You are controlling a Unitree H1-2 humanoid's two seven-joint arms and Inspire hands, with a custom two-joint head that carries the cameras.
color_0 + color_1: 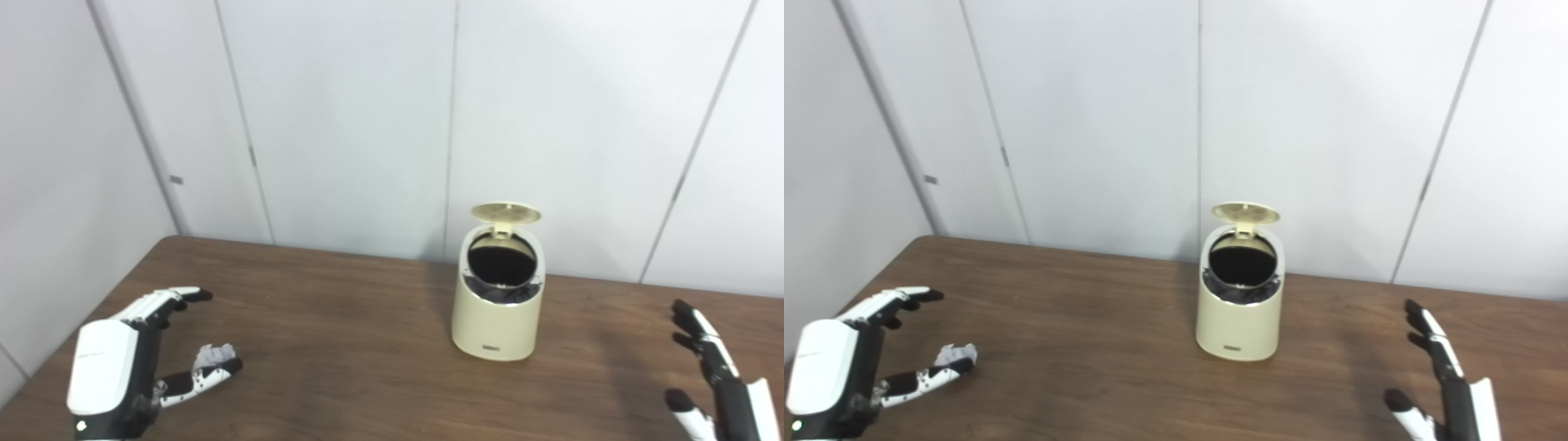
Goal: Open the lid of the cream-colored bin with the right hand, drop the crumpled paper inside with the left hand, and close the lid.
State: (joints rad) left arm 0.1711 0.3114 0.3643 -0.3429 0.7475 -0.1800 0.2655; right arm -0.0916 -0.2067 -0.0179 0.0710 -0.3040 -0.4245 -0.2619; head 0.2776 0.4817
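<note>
The cream bin (497, 306) is standing lid (506, 212) up near the surface's (343, 343) far edge. Both robot hands — left (131, 361), right (710, 373) — are hanging partly open; the crumpled paper (215, 353), touching the left thumb, risks getting nudged away.

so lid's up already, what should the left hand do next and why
Probably close the left hand on the crumpled paper. The bin stands with its lid up, and the paper lies on the table by the thumb of the partly open hand, not yet gripped.
</note>
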